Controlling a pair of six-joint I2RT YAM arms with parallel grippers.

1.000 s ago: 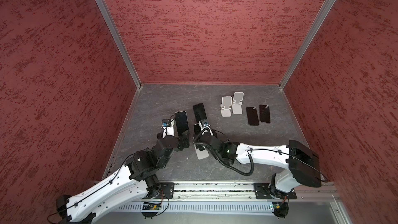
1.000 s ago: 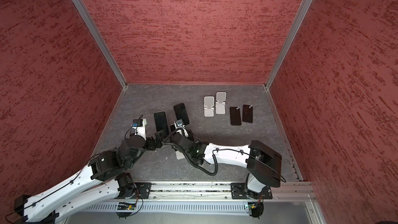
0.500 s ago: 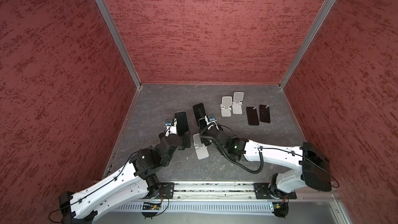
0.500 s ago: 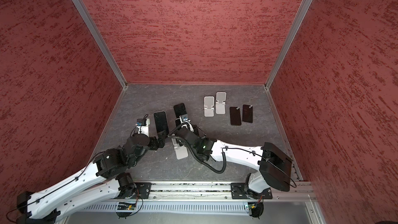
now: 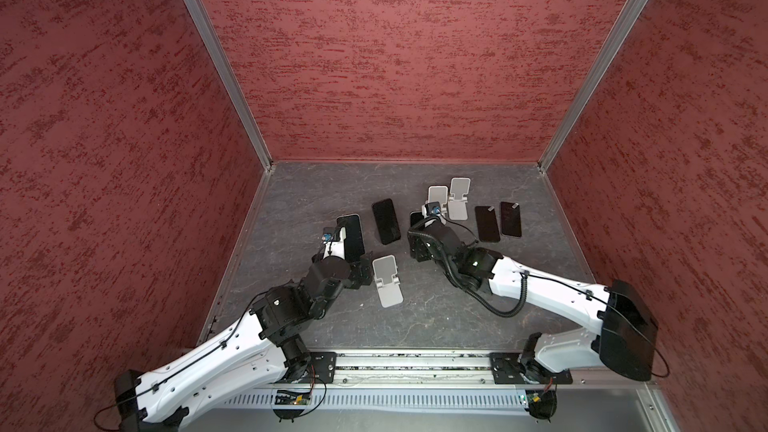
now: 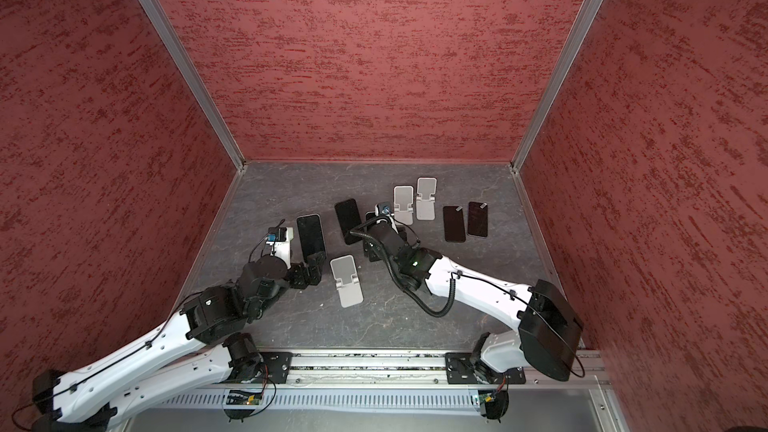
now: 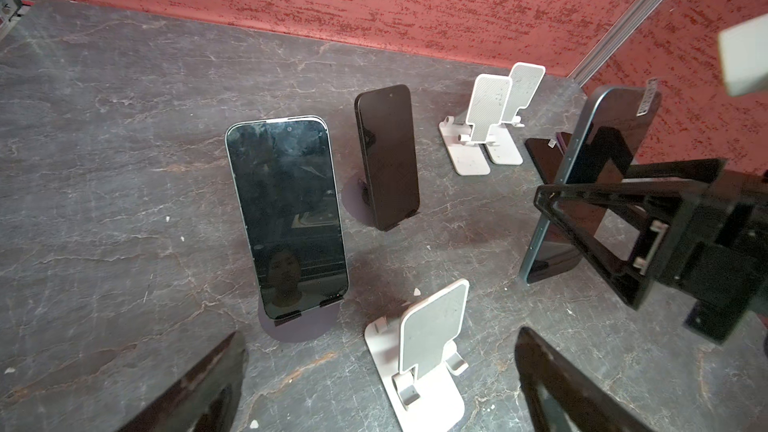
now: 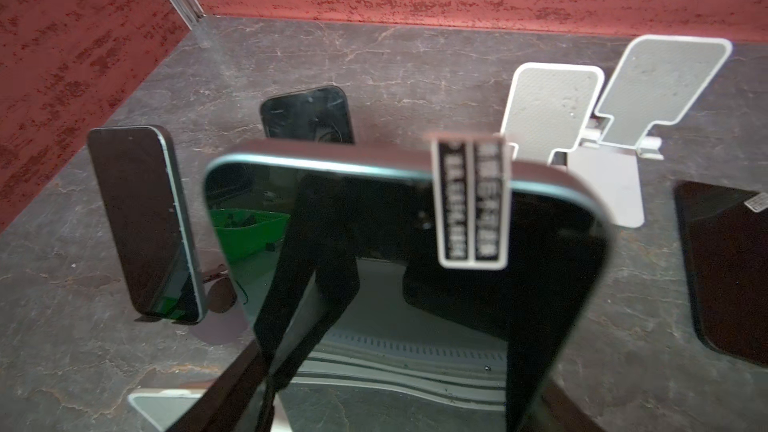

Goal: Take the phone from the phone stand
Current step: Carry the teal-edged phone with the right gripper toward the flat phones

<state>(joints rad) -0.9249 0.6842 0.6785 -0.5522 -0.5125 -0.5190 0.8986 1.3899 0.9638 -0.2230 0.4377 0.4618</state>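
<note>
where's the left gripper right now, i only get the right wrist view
observer: the left gripper hangs open, high beside the front white stand
operator: anything on that stand
observer: nothing, it stands empty
operator: is that one flat phone the only one
observer: no, a second flat phone lies beside it, nearer the right wall

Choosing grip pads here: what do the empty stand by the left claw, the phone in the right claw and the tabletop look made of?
Empty stand: apparently matte white plastic, with a grey textured backrest pad, perhaps rubber.
Held phone: glossy glass face that mirrors the room, smooth teal-tinted frame, likely metal.
Tabletop: dark grey with pale veins, matte; stone or printed laminate, unclear.
</note>
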